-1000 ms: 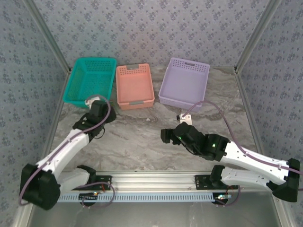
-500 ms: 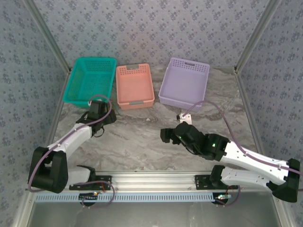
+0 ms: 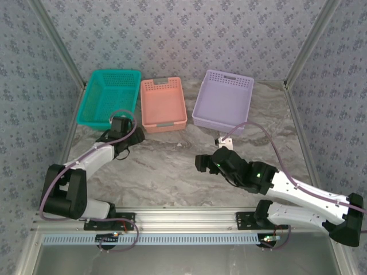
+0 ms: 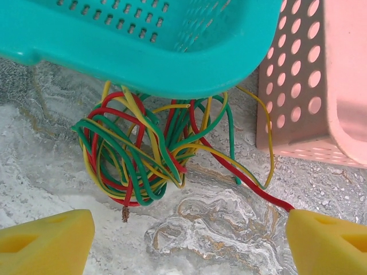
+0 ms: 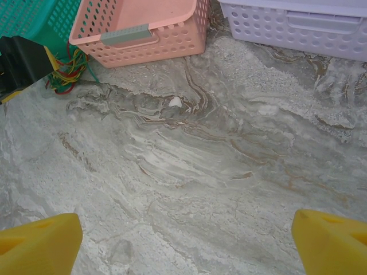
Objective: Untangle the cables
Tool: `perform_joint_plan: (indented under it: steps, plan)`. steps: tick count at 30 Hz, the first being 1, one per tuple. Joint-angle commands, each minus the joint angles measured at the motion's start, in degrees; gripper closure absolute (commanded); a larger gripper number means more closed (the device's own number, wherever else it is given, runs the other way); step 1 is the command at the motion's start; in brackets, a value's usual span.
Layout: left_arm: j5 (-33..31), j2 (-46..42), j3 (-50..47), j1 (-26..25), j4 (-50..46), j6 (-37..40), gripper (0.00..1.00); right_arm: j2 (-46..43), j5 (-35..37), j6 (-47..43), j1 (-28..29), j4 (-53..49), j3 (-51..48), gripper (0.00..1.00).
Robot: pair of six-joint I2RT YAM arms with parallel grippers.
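While the left tool [image 4: 186, 246] and the right tool [image 5: 186, 243] stand wide open and empty, the cables [image 4: 137, 154] lie tangled on the desk [image 4: 218, 229] just ahead of the left one, partly under the teal basket [image 4: 143, 63].

Cables [image 4: 137, 154]: upper loops were hidden under the teal basket [image 4: 143, 63] rim.
Pink basket [image 4: 344, 74]: was cut off by the left wrist view's right edge.
Lilac basket [image 5: 298, 28]: was cut off by the right wrist view's top edge.
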Motion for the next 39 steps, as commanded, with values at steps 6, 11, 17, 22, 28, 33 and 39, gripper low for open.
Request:
perform_joint_plan:
  steps: [6,11,17,22,28,33,39]
  plan:
    - [-4.13,-1.67,4.92,-2.22,-5.25,-6.38,0.15,-0.15,-1.03,0.73,-1.04,1.26,-1.30,0.04]
    - [-6.75,-1.08,7.26,-4.64,-8.52,-12.71,0.22,0.05,-1.30,0.66,-1.22,1.49,-1.46,0.04]
    - [-8.01,2.98,11.09,-4.96,-12.24,-21.72,0.44,-0.87,-1.23,0.64,-1.37,1.08,-1.90,0.04]
    - [-7.20,7.43,14.58,-6.01,-13.30,-25.61,0.50,-2.68,-1.23,0.76,-1.79,0.50,-2.73,0.04]
    - [-8.81,10.52,16.78,-7.71,-15.84,-28.54,0.56,-5.06,-1.32,0.85,-2.54,-0.06,-3.98,0.04]
    - [-10.27,11.77,16.84,-8.26,-16.98,-29.67,0.65,-6.36,-1.47,1.15,-2.92,-0.24,-4.65,0.04]
    - [-10.15,12.75,16.71,-8.26,-16.11,-29.37,0.77,-7.06,-1.67,1.17,-3.03,-0.49,-4.81,0.04]
